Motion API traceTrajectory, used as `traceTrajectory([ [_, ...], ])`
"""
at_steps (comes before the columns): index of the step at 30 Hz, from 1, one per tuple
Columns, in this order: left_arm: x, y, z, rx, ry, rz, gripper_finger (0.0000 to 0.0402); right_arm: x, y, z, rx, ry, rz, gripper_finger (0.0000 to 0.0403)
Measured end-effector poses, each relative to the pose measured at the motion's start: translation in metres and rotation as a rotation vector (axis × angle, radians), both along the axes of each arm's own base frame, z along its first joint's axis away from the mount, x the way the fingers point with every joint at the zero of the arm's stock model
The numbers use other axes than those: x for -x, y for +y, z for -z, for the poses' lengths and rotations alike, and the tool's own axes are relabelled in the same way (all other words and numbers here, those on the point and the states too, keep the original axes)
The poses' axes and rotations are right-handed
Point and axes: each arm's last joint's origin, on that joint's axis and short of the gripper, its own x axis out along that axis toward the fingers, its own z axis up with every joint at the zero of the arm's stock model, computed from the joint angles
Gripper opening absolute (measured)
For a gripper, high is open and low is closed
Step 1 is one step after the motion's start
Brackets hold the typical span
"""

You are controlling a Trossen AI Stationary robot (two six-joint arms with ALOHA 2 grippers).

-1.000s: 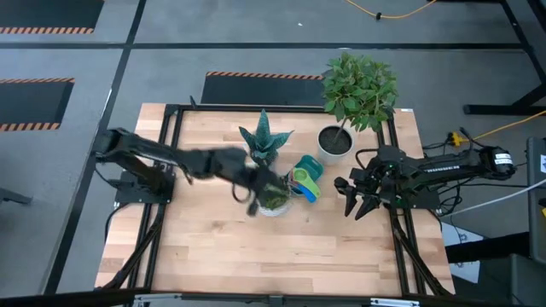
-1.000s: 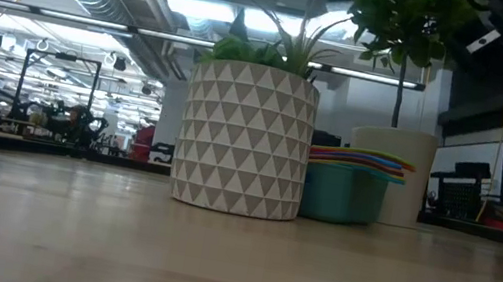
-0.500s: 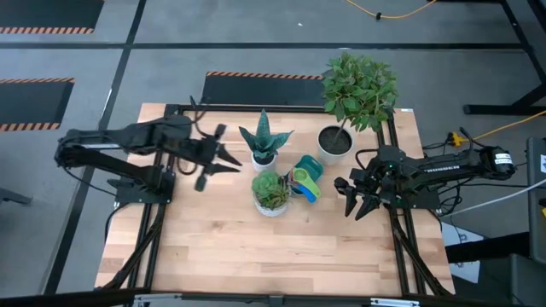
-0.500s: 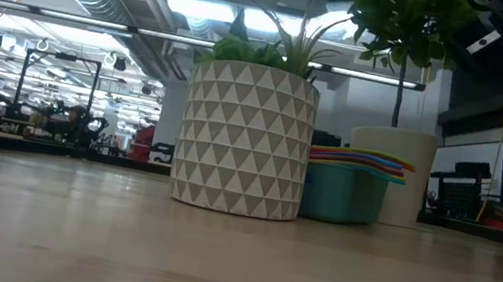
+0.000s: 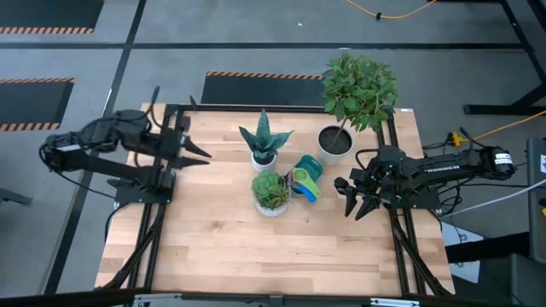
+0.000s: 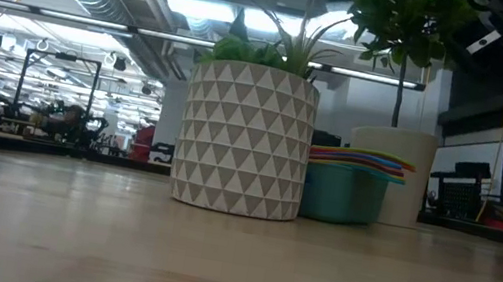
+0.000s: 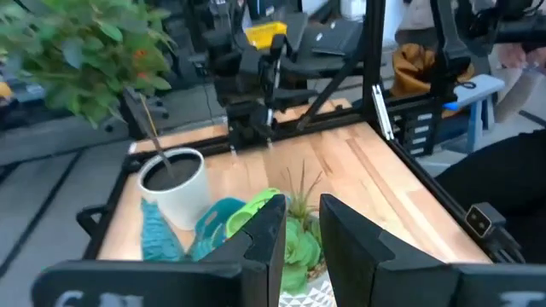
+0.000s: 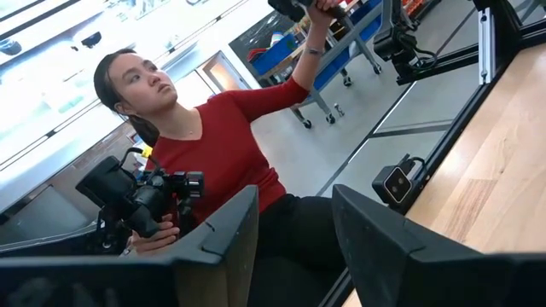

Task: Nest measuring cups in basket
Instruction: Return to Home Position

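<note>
The measuring cups [image 5: 302, 181] sit stacked one inside another in the teal basket [image 5: 310, 165], which stands on the table mid-right between the succulent bowl and the white pot. In the low view, the cups' coloured handles [image 6: 360, 159] fan out over the basket's rim [image 6: 336, 193]. The left wrist view shows the cups [image 7: 241, 216] from across the table. My left gripper [image 5: 198, 152] hovers open over the table's left rail, well away from the cups. My right gripper [image 5: 351, 205] waits open to the right of the basket.
A succulent bowl [image 5: 271, 193] stands right beside the basket, a spiky plant [image 5: 264, 141] behind it, and a leafy plant in a white pot [image 5: 335, 142] at far right. A triangle-patterned pot [image 6: 245, 140] fills the low view. A person [image 8: 213, 145] sits beyond the table.
My left gripper has drawn back from over the succulent bowl toward the table's left edge and a little toward its far edge, and the arm has folded back over the left rail. The cups, the basket and my right arm have stayed still.
</note>
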Motion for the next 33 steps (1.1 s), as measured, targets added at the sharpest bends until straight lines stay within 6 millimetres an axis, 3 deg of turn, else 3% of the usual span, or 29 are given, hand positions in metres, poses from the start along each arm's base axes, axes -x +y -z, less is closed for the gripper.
traceTrajectory([
  [5, 0.018, 0.0, 0.004, -0.025, -0.035, -0.002, 0.0069, 0.0, 0.0, 0.0, 0.0, 0.0, 0.0, 0.0156],
  [17, 0.038, 0.0, 0.077, 0.015, -0.158, -0.009, 0.0069, 0.0, 0.0, 0.0, 0.001, 0.001, 0.0, 0.0156],
  [33, 0.059, 0.0, 0.158, 0.057, -0.324, -0.015, 0.0069, 0.0, 0.0, 0.0, 0.028, -0.044, 0.003, 0.0156],
])
